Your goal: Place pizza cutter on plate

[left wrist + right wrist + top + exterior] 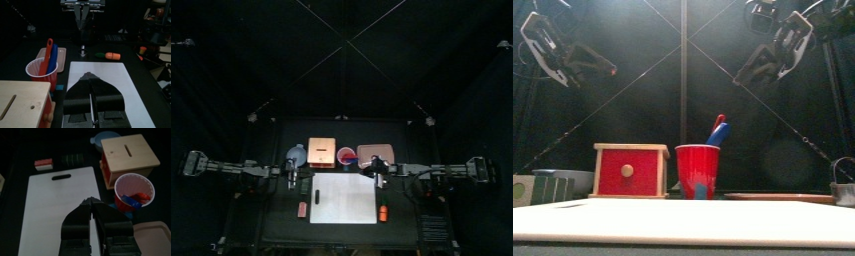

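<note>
1. On the tabletop (271, 215), near its front left corner, a small red and white block was seen lying flat, just beside the left edge of the white sheet (346, 200) and well apart from the plate (374, 155).
2. The plate was found at the back right, just beside the red cup (346, 155), with the tan box (322, 152) on the cup's other side.
3. The left gripper (87, 75) was held above the sheet's left end with its fingers pressed together on nothing. The right gripper (89, 202) hung over the other end, its fingers likewise pressed together and empty.
4. The step in hand was judged to be the reach for the cutter, with nothing yet grasped.
5. The left arm was judged the better choice. Its fingers would need to be spread before descent and lowered squarely over the slim body.
6. A firm pinch across the narrow width was advised, since so slim a tool could be nudged aside by a fingertip.
7. The carry was best kept high, so that the cup and the tools standing in it would be cleared.
8. From the right wrist view, the block (43, 163) appeared small and short, red along one side and pale along the other. The cutter's wheel could not be made out.
</note>
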